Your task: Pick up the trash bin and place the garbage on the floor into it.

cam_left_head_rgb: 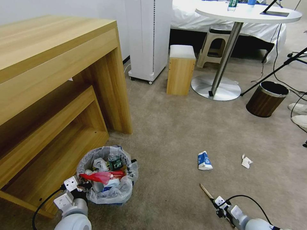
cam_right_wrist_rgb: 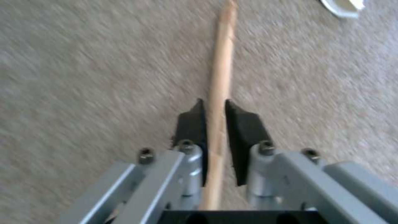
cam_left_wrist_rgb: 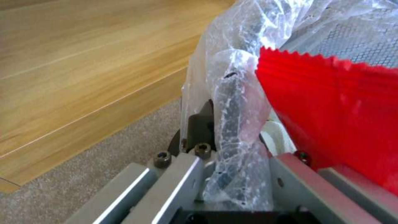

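At the far left stands a wooden desk [cam_left_head_rgb: 57, 80], its open lower shelf facing the carpet. Just in front of it the left gripper [cam_left_head_rgb: 83, 184] has its jaws pressed on the rim of the trash bin [cam_left_head_rgb: 108, 174]; the left wrist view shows the crinkly liner bag [cam_left_wrist_rgb: 236, 130] pinched between them, one jaw outside the wall and one inside. Gripping the rim this way probably lets the arm carry the bin along to each piece of litter. The bin already holds a red wrapper [cam_left_head_rgb: 100, 176], a small green-label bottle [cam_left_head_rgb: 115, 161] and crumpled white scraps, so much of the garbage looks collected.

Further right on the beige carpet floor [cam_left_head_rgb: 172, 127] lies a blue-white carton [cam_left_head_rgb: 204, 160], well apart from the bin. Near it, lower down, the right gripper [cam_left_head_rgb: 213, 200] has its jaws slightly open around a wooden stick [cam_left_head_rgb: 206, 191], which juts forward past the fingertips; in the right wrist view the stick [cam_right_wrist_rgb: 219, 93] runs straight between the two black pads [cam_right_wrist_rgb: 244, 130], lined up lengthwise, which should keep it from swinging on the way to the bin. A torn white paper scrap [cam_left_head_rgb: 246, 161] lies beyond, to the right of the carton. Farther back on the right a brown cylindrical bin [cam_left_head_rgb: 267, 99] stands beside a round table's base, and white slippers [cam_left_head_rgb: 299, 114] sit at the edge.
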You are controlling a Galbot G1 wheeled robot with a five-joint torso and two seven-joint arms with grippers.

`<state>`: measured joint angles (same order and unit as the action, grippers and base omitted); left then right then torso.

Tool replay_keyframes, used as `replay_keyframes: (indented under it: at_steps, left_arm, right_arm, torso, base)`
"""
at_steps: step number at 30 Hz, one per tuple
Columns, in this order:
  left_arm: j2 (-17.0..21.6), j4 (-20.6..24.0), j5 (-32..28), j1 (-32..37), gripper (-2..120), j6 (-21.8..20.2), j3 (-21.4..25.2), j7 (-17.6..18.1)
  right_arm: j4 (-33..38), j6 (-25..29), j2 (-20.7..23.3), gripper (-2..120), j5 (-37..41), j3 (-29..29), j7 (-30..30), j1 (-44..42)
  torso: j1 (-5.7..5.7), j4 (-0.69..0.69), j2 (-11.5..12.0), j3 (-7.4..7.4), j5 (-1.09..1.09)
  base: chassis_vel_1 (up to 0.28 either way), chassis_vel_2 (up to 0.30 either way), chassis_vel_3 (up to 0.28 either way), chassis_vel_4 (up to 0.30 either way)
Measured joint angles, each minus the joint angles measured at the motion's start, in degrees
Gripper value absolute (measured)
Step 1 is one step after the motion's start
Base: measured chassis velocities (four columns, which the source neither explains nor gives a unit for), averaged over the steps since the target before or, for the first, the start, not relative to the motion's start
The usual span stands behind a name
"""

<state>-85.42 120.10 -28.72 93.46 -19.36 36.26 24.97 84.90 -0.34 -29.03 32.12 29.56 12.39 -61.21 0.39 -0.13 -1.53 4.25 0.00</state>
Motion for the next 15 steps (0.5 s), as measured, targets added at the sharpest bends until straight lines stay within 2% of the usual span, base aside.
replay_keyframes:
  at_steps: [10, 15]
  left_arm:
    - [-0.1, -0.1, 0.1, -0.1, 1, 0.0, -0.1, 0.0]
    - [-0.2, -0.1, 0.1, 0.1, 1, 0.2, -0.1, 0.0]
  right_arm:
    - [-1.3, 0.4, 0.1, 55, -0.3, -0.5, -0.1, -0.4]
    - [-1.9, 0.7, -0.5, 55, -0.4, -0.4, -0.1, -0.4]
  torso:
    - [0.0, 0.0, 0.0, 0.0, 0.0]
    - [0.0, 0.0, 0.0, 0.0, 0.0]
  base:
    - [0.0, 0.0, 0.0, 0.0]
    - [0.0, 0.0, 0.0, 0.0]
